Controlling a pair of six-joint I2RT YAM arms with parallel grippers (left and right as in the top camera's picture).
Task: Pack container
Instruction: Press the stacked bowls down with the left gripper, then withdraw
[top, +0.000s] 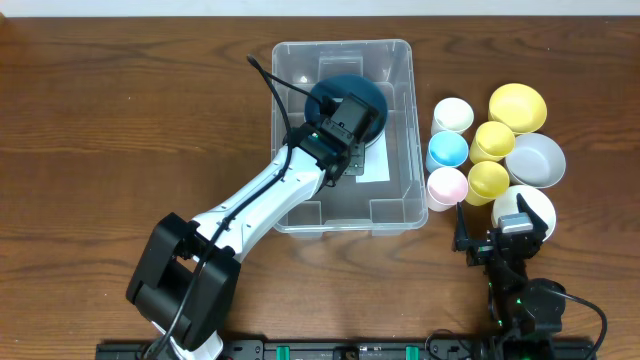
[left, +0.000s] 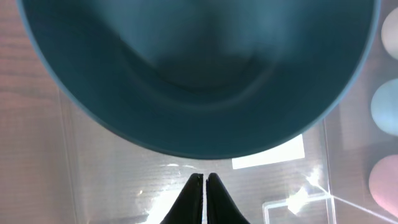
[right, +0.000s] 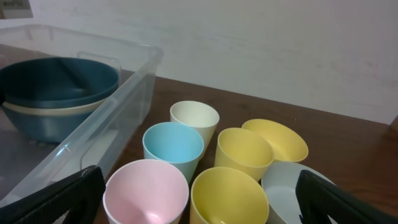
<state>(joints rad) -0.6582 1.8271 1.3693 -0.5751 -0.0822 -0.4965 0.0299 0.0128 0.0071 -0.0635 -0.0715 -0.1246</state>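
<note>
The container (top: 398, 135) is a clear plastic bin in the middle of the table, with a white label (left: 267, 155) on its floor. A dark teal bowl (top: 350, 85) sits inside at the back; in the right wrist view it (right: 59, 78) rests in a cream bowl (right: 37, 109). My left gripper (top: 352, 112) reaches into the bin, just short of the teal bowl (left: 199, 68). Its fingers (left: 204, 179) are shut with nothing between them. My right gripper (top: 500, 232) is open and empty at the front right, its fingers (right: 199, 186) spread before the cups.
To the right of the bin stand white (top: 453, 114), blue (top: 447, 151) and pink (top: 447, 186) cups, two yellow cups (top: 494, 140) (top: 488, 181), a yellow bowl (top: 518, 106), a grey bowl (top: 536, 160) and a white bowl (top: 532, 204).
</note>
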